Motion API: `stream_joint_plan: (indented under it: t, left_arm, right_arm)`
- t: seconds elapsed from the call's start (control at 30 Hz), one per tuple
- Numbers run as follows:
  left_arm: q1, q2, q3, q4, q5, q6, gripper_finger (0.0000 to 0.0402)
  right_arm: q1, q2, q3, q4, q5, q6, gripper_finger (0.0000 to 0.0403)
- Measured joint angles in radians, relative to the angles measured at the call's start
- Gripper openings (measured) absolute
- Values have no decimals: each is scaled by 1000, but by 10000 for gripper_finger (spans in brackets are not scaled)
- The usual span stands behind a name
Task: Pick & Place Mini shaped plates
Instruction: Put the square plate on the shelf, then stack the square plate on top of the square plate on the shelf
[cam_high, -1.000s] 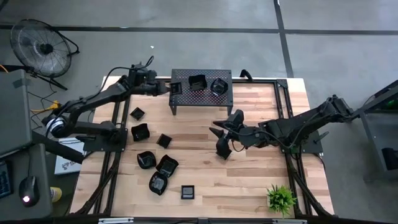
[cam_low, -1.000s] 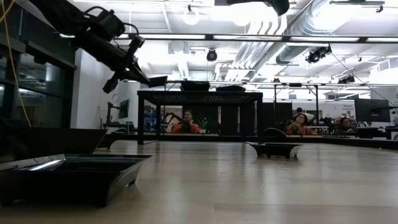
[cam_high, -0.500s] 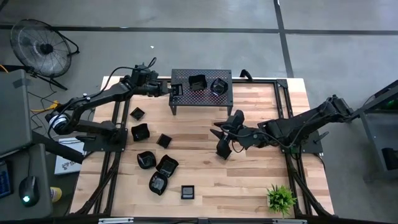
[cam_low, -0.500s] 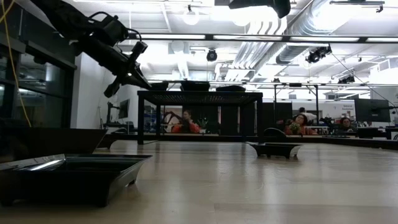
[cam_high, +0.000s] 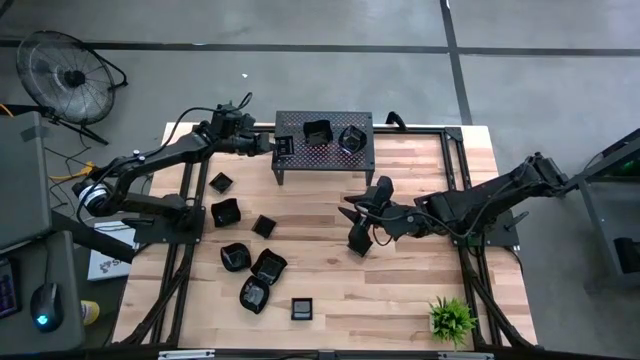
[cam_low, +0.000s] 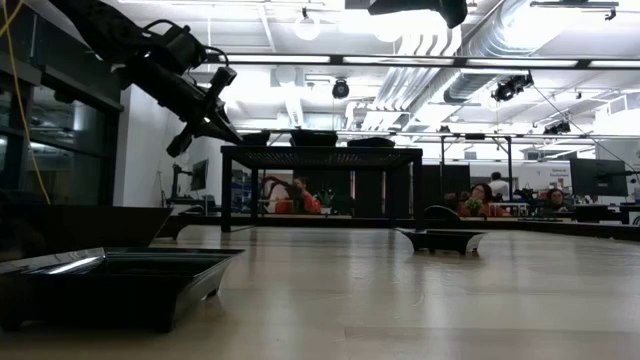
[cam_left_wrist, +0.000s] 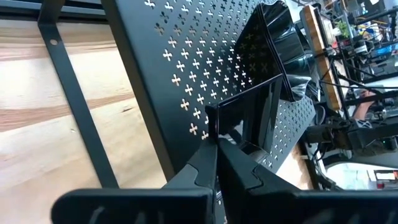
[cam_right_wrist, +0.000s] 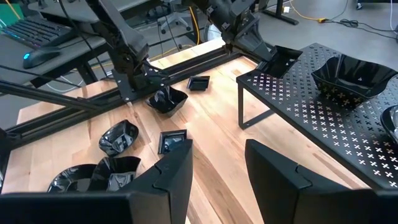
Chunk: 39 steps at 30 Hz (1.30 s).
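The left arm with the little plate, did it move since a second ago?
Yes. The left gripper lowered its small square plate slightly at the near corner of the perforated stand, fingers staying shut on it. The right gripper and the plates on the table stayed put.

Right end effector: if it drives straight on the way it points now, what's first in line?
Probably the black plates near the left arm's base, ahead of the open right end effector. Bare wooden table lies between them; depth is unclear.
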Motion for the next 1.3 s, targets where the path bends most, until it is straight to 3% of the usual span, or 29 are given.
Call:
stream_joint_plan:
  t: [0.4,0.87,1.3]
  left_arm:
    - [-16,0,0,-6,0,33,10]
    - [-21,0,0,15,-21,34,122]
    - [-19,-73,3,70,-74,177,129]
  right_arm:
    - [0,0,0,-1,0,0,142]
    - [0,0,0,-1,0,1,142]
    - [0,-67,0,-44,12,31,142]
